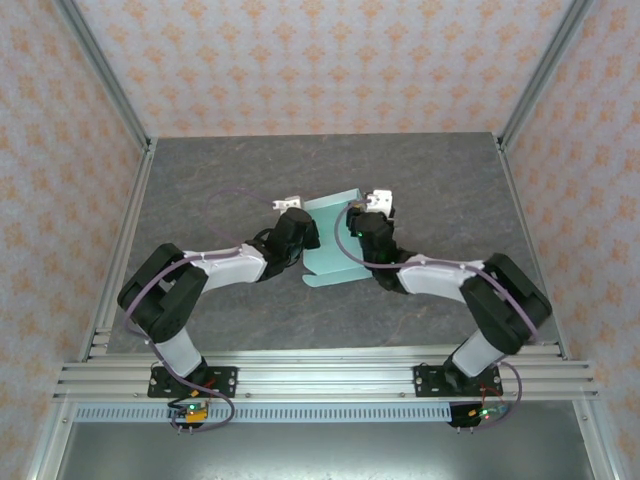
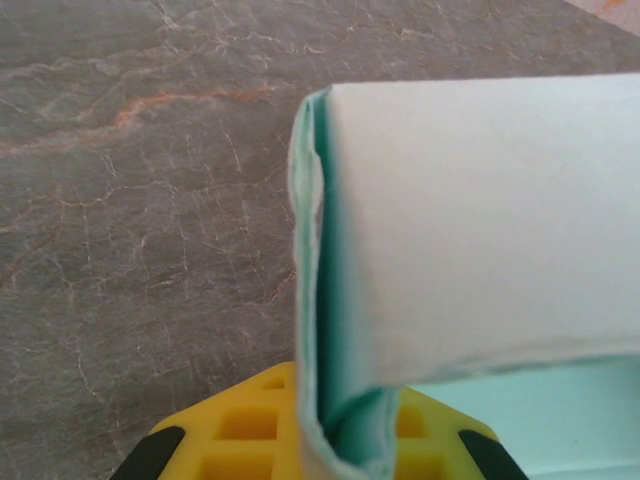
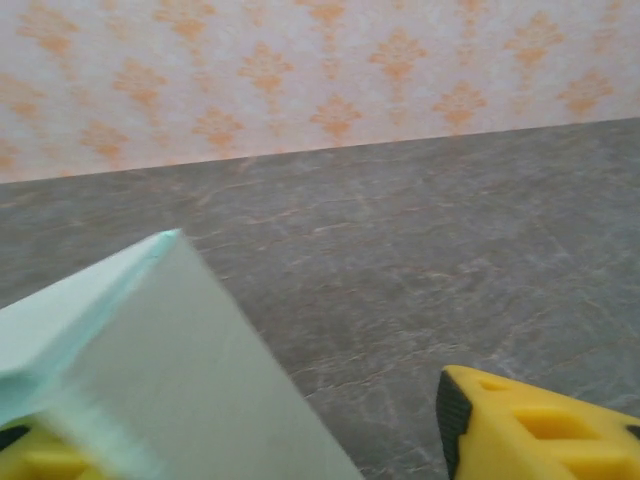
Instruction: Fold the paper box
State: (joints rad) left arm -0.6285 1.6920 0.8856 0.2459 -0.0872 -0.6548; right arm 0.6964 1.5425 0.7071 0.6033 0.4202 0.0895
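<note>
The paper box (image 1: pixel 332 242) is a pale mint card, partly folded, standing at the middle of the table between the two arms. My left gripper (image 1: pixel 310 238) is at its left edge. In the left wrist view the box's doubled edge (image 2: pixel 320 300) runs down between the yellow fingers (image 2: pixel 240 430), and the left gripper (image 2: pixel 340 445) is shut on it. My right gripper (image 1: pixel 354 226) is at the box's right side. In the right wrist view it (image 3: pixel 265 450) stands open. A box panel (image 3: pixel 150 360) lies against its left finger, with bare table between the panel and the right finger (image 3: pixel 530 425).
The grey marbled table (image 1: pixel 220 180) stretches around the box. Patterned walls (image 1: pixel 320 60) and aluminium frame posts (image 1: pixel 110 80) close it in at the back and both sides. A rail (image 1: pixel 320 375) with the arm bases runs along the near edge.
</note>
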